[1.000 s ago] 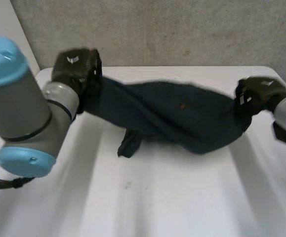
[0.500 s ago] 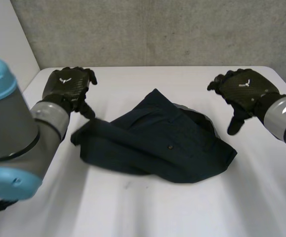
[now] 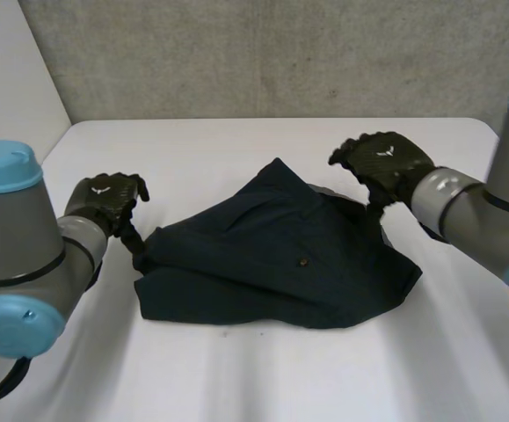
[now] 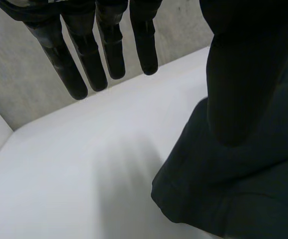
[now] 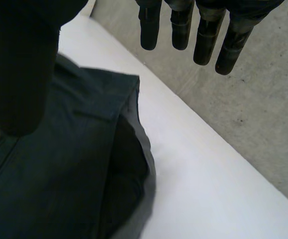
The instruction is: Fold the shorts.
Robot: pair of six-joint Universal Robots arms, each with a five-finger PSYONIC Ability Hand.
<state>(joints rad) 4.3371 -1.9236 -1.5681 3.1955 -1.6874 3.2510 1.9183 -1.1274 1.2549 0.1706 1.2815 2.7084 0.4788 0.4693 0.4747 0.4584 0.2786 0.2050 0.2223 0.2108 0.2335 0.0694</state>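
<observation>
The dark navy shorts (image 3: 276, 259) lie in a loosely bunched heap in the middle of the white table (image 3: 236, 378), with a small button showing on top. My left hand (image 3: 105, 199) hovers just off the heap's left edge, open. In the left wrist view its fingers (image 4: 86, 55) point straight out over bare table, and its thumb (image 4: 243, 74) stands above the shorts (image 4: 233, 194). My right hand (image 3: 384, 163) is open at the heap's far right edge. Its fingers (image 5: 203, 35) hang straight over the table beyond the shorts (image 5: 59, 169), where a grey lining shows.
A grey concrete wall (image 3: 280, 53) rises behind the table's far edge. Bare white table surface runs all around the heap, widest along the near side.
A second ago both hands held the shorts stretched out above the table. They let go, and the shorts dropped into a heap. Both hands have since drawn in beside it.
</observation>
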